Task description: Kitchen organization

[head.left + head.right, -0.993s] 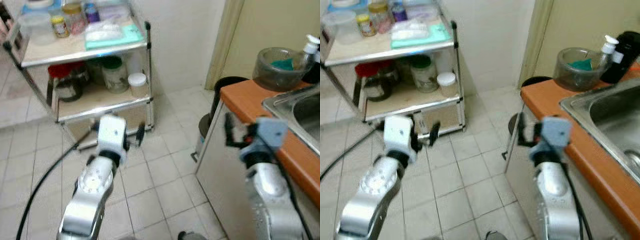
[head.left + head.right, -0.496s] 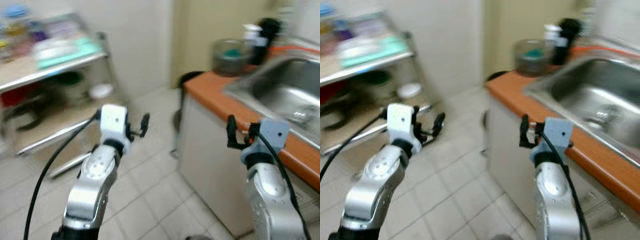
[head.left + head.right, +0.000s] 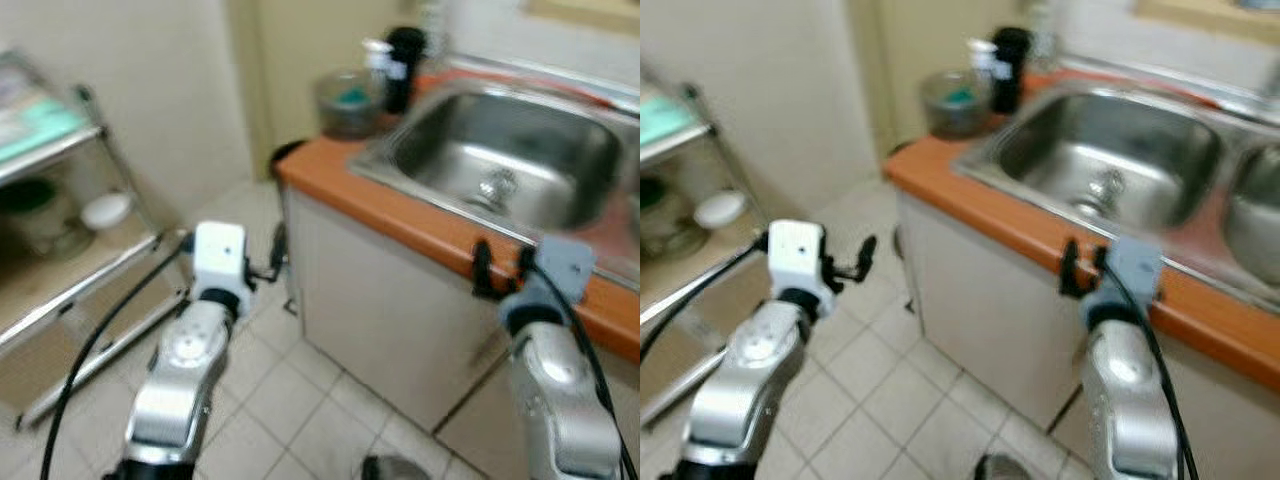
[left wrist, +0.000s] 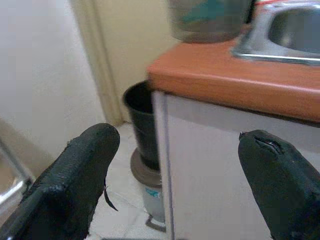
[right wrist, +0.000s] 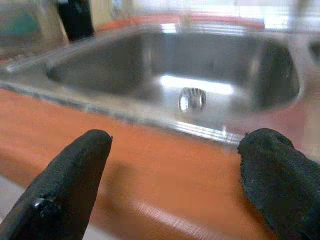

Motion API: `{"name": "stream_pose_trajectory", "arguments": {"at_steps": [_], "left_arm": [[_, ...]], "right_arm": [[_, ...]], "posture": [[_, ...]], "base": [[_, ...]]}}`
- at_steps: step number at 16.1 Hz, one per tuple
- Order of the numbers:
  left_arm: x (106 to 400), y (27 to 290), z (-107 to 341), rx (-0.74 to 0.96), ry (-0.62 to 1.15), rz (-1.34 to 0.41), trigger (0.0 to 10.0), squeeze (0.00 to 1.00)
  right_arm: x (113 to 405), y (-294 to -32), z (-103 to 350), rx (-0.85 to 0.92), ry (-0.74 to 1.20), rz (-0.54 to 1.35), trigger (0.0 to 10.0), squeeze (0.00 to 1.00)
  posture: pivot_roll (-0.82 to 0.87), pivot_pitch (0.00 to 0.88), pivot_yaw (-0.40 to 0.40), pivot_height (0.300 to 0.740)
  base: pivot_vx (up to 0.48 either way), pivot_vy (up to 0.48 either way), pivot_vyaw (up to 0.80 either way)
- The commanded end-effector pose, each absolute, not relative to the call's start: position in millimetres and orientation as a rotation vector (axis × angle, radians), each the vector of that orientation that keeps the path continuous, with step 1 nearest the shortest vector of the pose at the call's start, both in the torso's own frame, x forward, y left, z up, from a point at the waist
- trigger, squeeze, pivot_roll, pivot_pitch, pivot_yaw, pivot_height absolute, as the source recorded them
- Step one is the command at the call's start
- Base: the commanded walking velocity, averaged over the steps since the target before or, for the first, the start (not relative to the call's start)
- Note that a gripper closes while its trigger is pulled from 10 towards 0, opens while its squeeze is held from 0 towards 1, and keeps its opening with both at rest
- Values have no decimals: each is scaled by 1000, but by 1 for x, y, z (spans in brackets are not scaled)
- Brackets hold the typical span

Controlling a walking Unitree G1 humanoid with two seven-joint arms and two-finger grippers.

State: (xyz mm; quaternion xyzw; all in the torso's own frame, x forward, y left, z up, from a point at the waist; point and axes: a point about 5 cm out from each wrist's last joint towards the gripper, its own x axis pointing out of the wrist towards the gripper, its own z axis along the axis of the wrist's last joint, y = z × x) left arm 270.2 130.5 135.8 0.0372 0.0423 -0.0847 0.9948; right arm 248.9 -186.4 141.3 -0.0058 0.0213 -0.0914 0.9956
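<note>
1. The whole view is swinging away from the metal shelf rack (image 3: 60, 290), which a second ago was sitting centre-left and is now sliding off at the left edge; this is the camera turning, and the picture is blurring with it
2. The steel sink (image 3: 505, 160) is now lying in the upper right of the view, where earlier only its corner was showing at the right
3. The orange counter (image 3: 400, 215) is running from the back wall toward the right arm, with a glass bowl (image 3: 348, 100) and a dark bottle (image 3: 403, 68) standing at its far end beside the sink
4. The right gripper (image 5: 175, 175) is hovering just before the counter's front edge, facing the sink's drain (image 5: 192, 98); its fingers are spread apart and grasping nothing
5. The left gripper (image 4: 180, 175) is hanging over the tiled floor, pointing at a dark bin (image 4: 141, 125) tucked beside the cabinet; its fingers are likewise spread and empty
</note>
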Motion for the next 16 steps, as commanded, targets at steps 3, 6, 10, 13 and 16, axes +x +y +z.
{"name": "stream_pose_trajectory", "arguments": {"at_steps": [3, 6, 10, 13, 16], "left_arm": [[277, 122, 140, 104, 45, -193, 10000, 0], [279, 124, 140, 88, 63, -186, 10000, 0], [282, 127, 145, 87, 40, -162, 10000, 0], [277, 134, 143, 76, 52, -115, 10000, 0], [272, 138, 141, 79, 60, -96, 10000, 0]], "right_arm": [[247, -180, 151, -38, 18, -168, 10000, 1000], [248, -176, 142, -6, 67, -151, 10000, 1000], [250, -172, 150, -10, 55, -131, 10000, 1000], [255, -168, 148, -7, 71, -108, 10000, 1000], [258, -168, 146, -16, 100, -112, 10000, 1000]], "posture": [[-163, 0, 77, 740], [-177, 0, 71, 740], [-162, 0, 44, 740], [-139, 0, 18, 740], [-123, 0, 8, 740]], "base": [[0, 0, 0], [0, 0, -260], [0, 0, -773], [0, 0, -775], [0, 0, -715]]}}
